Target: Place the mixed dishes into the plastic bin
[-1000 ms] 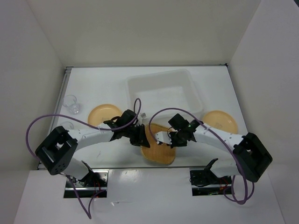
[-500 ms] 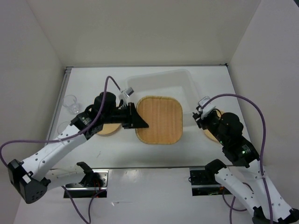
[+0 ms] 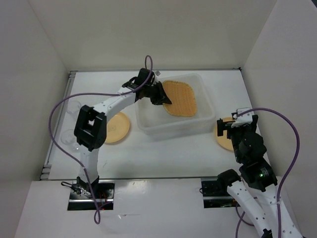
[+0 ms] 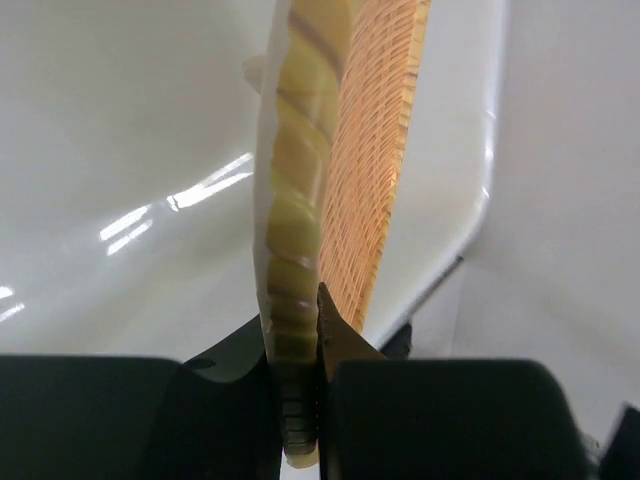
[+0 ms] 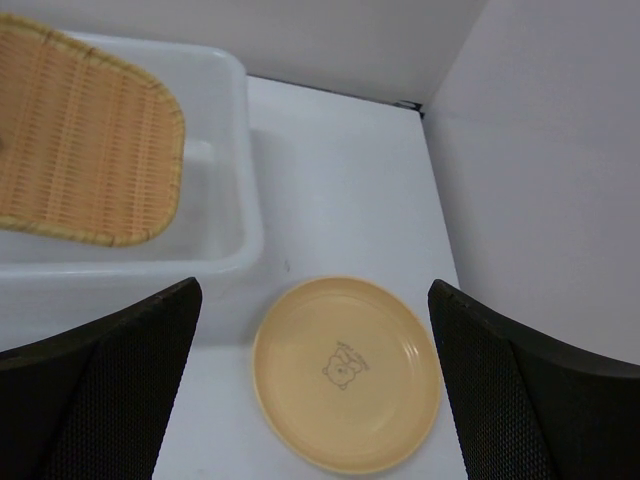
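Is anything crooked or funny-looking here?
Yes. The square tan woven tray hangs tilted over the translucent white plastic bin, pinched at its edge by the left tool, not lying flat. Nothing looks spilled or broken.

The left arm reaches to the far side of the bench (image 3: 163, 153), its fingers (image 3: 162, 96) clamped on the left edge of the woven tray (image 3: 182, 98), which hangs tilted inside the plastic bin (image 3: 171, 131). One yellow plate (image 3: 118, 128) lies just left of the bin, with two clear cups (image 3: 74, 110) near the bench's left edge. The other plate (image 3: 223, 139) lies right of the bin, partly hidden under the right arm's spread fingers (image 3: 223, 124).
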